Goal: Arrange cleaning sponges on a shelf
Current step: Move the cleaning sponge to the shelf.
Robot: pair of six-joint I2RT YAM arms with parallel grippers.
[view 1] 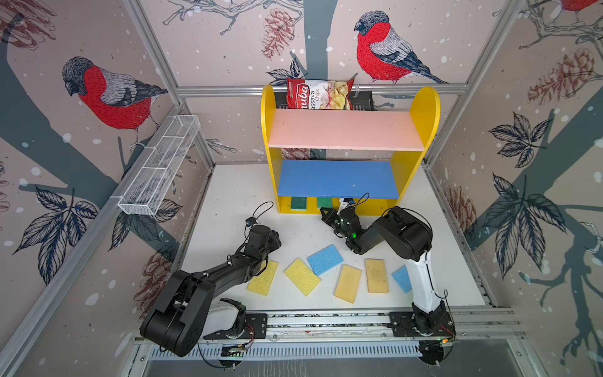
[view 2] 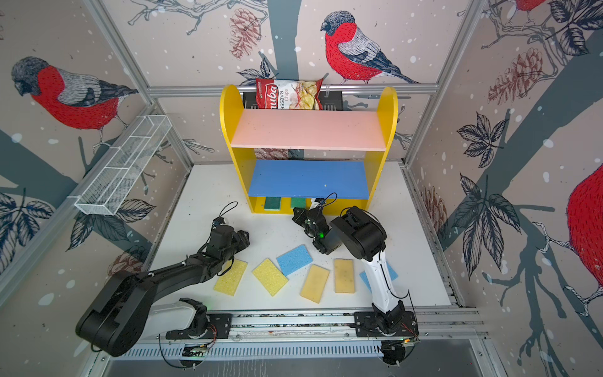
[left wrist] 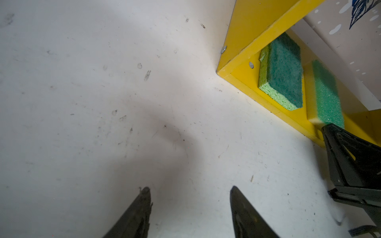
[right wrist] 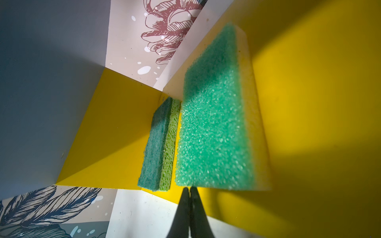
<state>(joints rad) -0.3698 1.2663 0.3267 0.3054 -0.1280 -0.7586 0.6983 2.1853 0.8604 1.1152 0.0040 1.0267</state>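
Observation:
The shelf [view 1: 342, 130] [view 2: 306, 130] stands at the back of the table. On its yellow base lie two green cleaning sponges: a dark green one [view 1: 299, 203] [left wrist: 284, 70] [right wrist: 156, 144] and a lighter green one [view 1: 323, 202] [left wrist: 327, 96] [right wrist: 214, 123]. My right gripper [right wrist: 189, 188] [view 1: 326, 211] is shut with nothing in it, its tips right at the lighter sponge's near edge. My left gripper [left wrist: 189, 188] [view 1: 274, 238] hangs open and empty over bare table, left of the shelf. Several loose sponges lie near the front: yellow [view 1: 263, 277], yellow [view 1: 301, 276], blue [view 1: 325, 259], tan [view 1: 348, 283], tan [view 1: 377, 275], and blue [view 1: 402, 279] half hidden by the right arm.
A red chips bag [view 1: 319, 94] sits in a black slotted tray [view 1: 362, 98] behind the shelf top. A white wire-mesh basket [view 1: 160, 166] hangs on the left wall. The arms' mounting rail [view 1: 326, 321] runs along the front edge.

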